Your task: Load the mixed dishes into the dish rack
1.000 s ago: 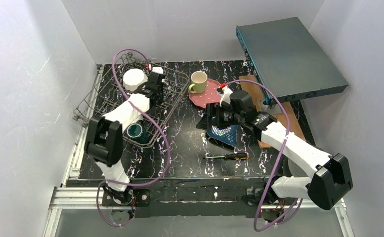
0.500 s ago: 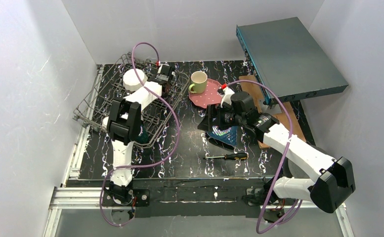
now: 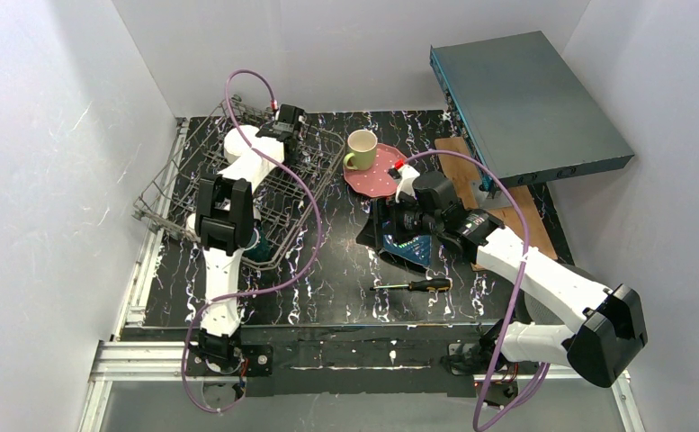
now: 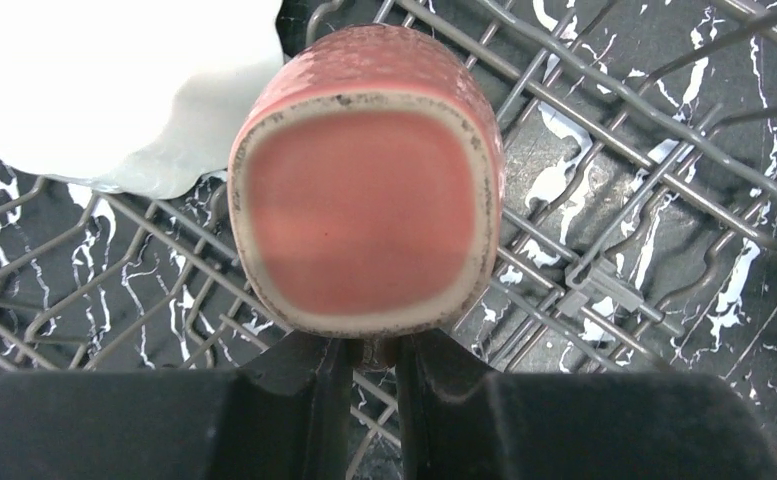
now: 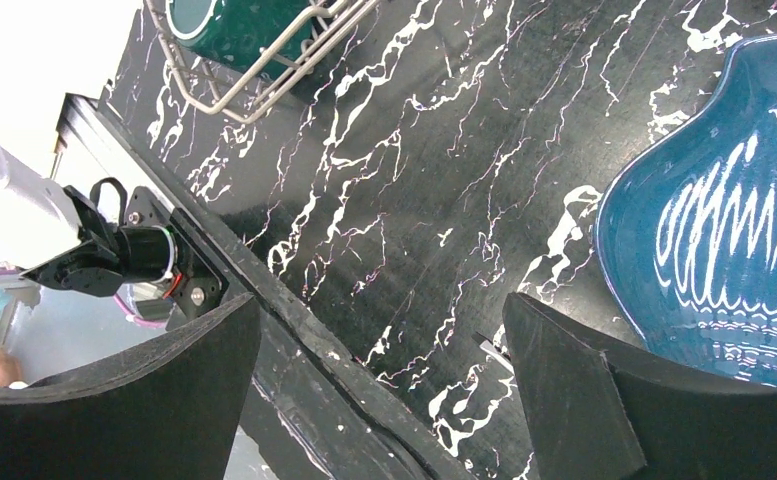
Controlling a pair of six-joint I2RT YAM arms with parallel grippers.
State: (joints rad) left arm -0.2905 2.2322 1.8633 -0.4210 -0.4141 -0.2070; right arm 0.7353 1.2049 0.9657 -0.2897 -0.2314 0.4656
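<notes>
White L arm, white R arm, blk joints, purple cables, R gripper w/ blk foam pads

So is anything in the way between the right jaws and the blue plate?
No, nothing I can see. The right gripper hangs with jaws open at the edge of the blue leaf-shaped plate, and nothing sits between them.

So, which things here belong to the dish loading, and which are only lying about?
Job: dish rack, white bowl, small salmon cup, green-inside cup, yellow-green mug, pink dotted plate, blue leaf-shaped plate.
Lying about: screwdriver, teal-grey metal box, wooden board.
</notes>
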